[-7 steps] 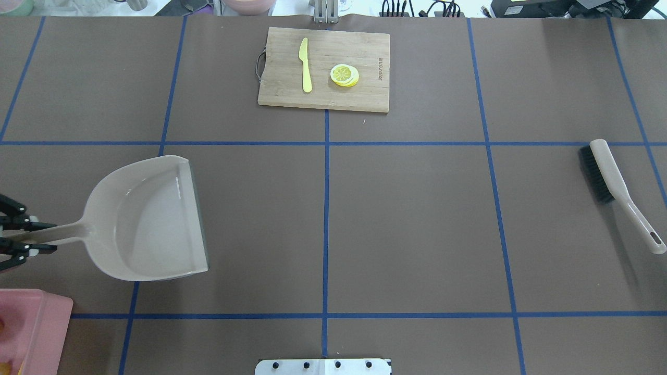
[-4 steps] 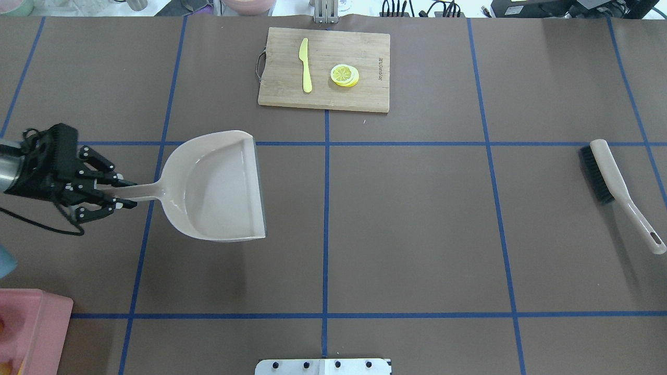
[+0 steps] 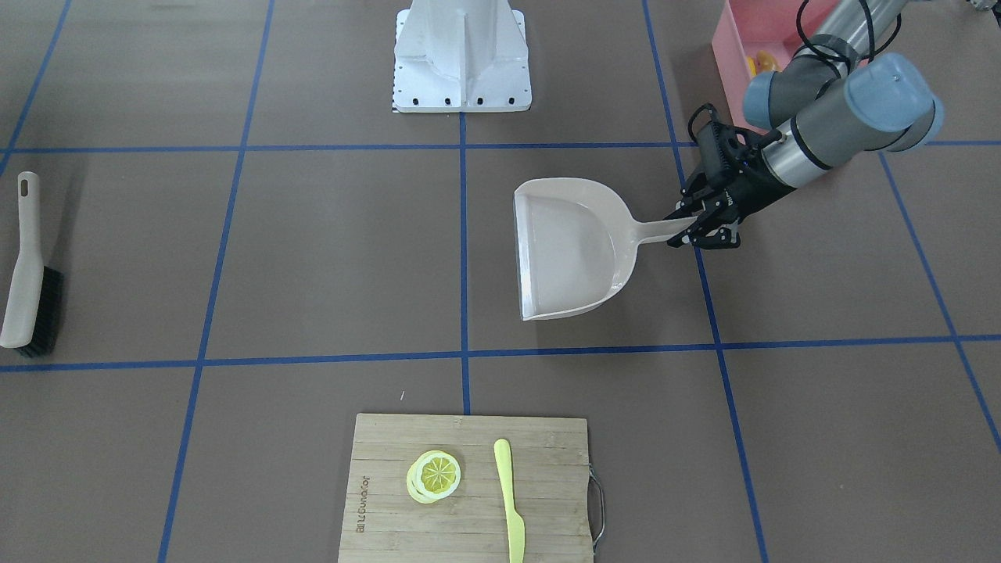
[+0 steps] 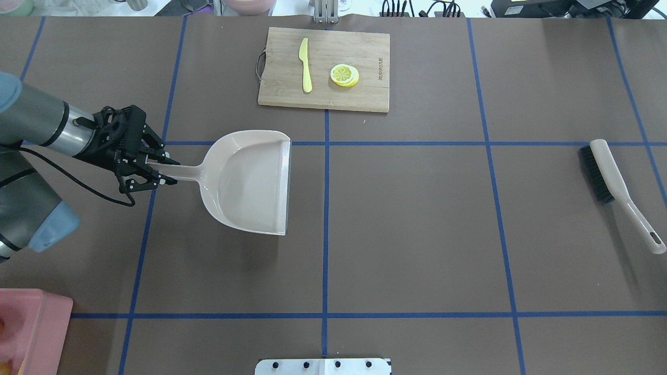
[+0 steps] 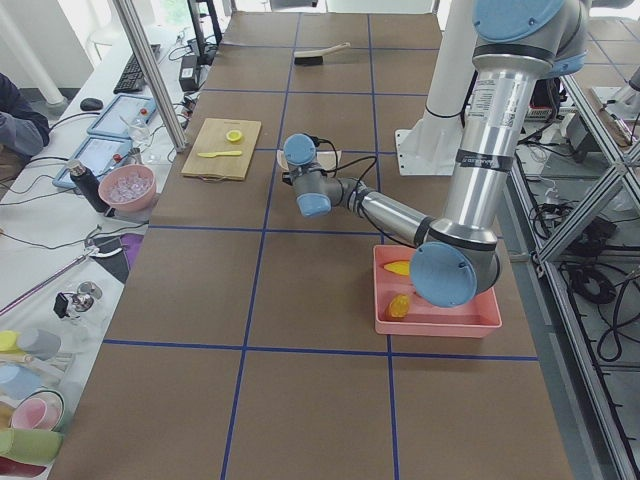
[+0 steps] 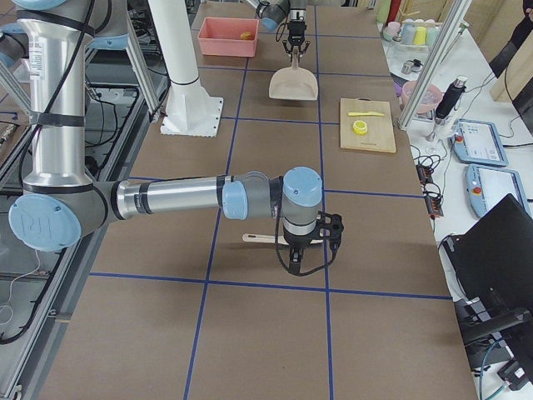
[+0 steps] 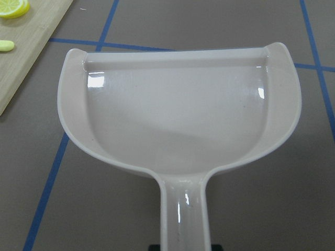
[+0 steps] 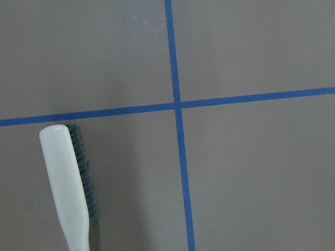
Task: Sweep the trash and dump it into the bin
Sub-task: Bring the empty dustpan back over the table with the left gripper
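A: Surface?
B: One table (image 4: 417,208), brown mat top, blue tape (image 4: 325,208) marking a grid of big rectangles.
A: What's lying on it?
B: Wooden cutting board (image 4: 370,94), flat, centre of far edge. Beige brush (image 4: 610,174) w/ dark bristles, on its side, robot's rt end. Pink bin (image 4: 47,333) at near-left corner. White base plate (image 4: 323,366), near edge, centre.

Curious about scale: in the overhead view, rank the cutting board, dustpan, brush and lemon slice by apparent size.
Cutting board and dustpan look close; the dustpan may sit nearer the camera. Then brush, then lemon slice.
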Tool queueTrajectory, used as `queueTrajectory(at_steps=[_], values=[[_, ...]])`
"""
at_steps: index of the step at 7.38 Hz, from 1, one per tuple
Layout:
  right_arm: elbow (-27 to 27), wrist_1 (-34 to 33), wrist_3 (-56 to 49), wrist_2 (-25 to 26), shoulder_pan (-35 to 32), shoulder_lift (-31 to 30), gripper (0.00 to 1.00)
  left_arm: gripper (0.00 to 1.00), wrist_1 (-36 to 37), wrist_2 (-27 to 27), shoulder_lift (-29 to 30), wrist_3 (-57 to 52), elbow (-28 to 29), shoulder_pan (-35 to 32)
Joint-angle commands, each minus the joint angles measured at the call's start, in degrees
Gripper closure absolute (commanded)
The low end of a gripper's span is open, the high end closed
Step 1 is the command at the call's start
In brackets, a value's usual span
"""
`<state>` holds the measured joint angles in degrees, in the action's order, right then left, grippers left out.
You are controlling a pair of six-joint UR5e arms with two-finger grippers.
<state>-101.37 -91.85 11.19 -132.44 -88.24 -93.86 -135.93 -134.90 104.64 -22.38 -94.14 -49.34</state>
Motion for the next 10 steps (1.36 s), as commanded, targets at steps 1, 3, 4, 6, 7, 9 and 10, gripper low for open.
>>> queueTrajectory(at_steps=[1,3,4,6,7,9,10], values=[[-0.4,0.0,0.0,0.0,0.0,-0.3,0.0,1.0,0.6,0.0,2.9,-4.2,3.5,0.6],[-0.3,0.0,0.0,0.0,0.0,-0.3,0.0,1.0,1.1,-0.2,2.8,-3.3,3.5,1.6],[-0.1,0.0,0.0,0.1,0.0,-0.4,0.0,0.95,3.0,0.0,2.8,-3.5,3.5,2.0],[-0.1,0.0,0.0,0.2,0.0,-0.3,0.0,0.5,3.3,-0.3,2.4,-3.4,3.6,2.4],[-0.1,0.0,0.0,0.2,0.0,-0.3,0.0,0.02,3.3,-0.4,2.4,-3.4,3.5,2.4],[-0.1,0.0,0.0,0.2,0.0,-0.3,0.0,0.01,2.8,-0.6,-2.2,0.0,-0.2,-1.3],[-0.1,0.0,0.0,0.3,0.0,-0.4,0.0,0.01,3.0,-0.5,-8.7,6.2,-7.5,-1.6]])
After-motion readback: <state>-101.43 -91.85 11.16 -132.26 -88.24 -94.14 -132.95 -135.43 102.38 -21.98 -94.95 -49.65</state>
